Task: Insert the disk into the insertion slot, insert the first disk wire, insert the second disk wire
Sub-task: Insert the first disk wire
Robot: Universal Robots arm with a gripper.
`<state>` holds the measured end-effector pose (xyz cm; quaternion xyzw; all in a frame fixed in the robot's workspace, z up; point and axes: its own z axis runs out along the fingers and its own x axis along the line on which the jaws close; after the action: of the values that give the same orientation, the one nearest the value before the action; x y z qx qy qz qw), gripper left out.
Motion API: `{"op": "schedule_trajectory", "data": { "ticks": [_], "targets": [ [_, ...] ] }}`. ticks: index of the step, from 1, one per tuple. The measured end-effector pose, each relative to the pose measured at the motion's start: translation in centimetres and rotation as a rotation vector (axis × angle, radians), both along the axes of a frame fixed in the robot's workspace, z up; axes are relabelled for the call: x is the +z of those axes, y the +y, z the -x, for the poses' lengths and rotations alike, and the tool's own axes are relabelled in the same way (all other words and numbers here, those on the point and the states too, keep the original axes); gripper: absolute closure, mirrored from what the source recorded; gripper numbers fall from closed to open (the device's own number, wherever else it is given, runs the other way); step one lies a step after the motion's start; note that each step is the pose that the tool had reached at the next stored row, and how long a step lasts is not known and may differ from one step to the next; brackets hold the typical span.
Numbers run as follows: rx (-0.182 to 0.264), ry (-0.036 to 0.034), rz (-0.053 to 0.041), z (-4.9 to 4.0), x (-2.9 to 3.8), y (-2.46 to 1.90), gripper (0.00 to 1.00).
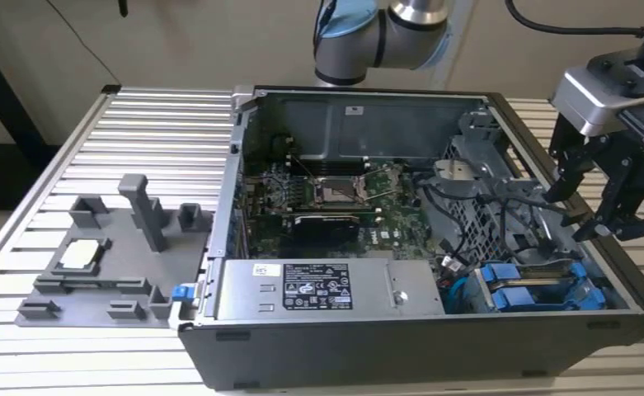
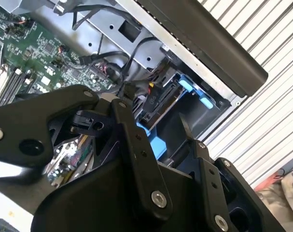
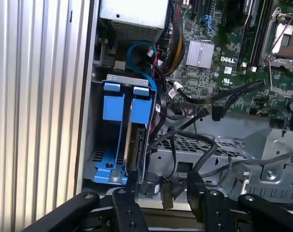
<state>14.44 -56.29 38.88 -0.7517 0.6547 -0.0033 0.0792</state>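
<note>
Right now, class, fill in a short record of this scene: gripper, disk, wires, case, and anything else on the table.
gripper: open, holding nothing, poised just off the disk's end
disk: in its blue carrier, seated in the insertion slot beside a second blue carrier
wires: black cables run loose nearby; whether any is plugged into the disk cannot be told
case: open, standing on the slotted table
elsewhere: grey fixture tray on the table, to the exterior view's left of the case
</note>
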Motion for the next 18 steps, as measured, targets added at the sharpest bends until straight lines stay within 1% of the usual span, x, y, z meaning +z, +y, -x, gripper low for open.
{"op": "schedule_trajectory", "data": {
  "ticks": [2,4,5,6,7,8,10,11,18],
  "targets": [
    [0.002,0.0000,-0.0002,-0.30,-0.06,0.13,0.47],
    [0.006,0.0007,0.0006,-0.68,-0.05,0.15,0.47],
    [0.008,0.0012,0.0016,-0.81,-0.05,0.15,0.47],
    [0.010,0.0018,0.0047,-0.88,-0.06,0.16,0.47],
    [0.010,0.0023,0.0127,-0.87,-0.06,0.15,0.47],
    [0.010,0.0028,0.0257,-0.87,-0.06,0.15,0.47],
    [0.010,0.0032,0.0568,-0.88,-0.06,0.20,0.47],
    [0.011,0.0033,0.0641,-0.88,-0.06,0.25,0.47],
    [0.010,0.0030,0.0654,-0.87,-0.06,0.87,0.47]
  ]
}}
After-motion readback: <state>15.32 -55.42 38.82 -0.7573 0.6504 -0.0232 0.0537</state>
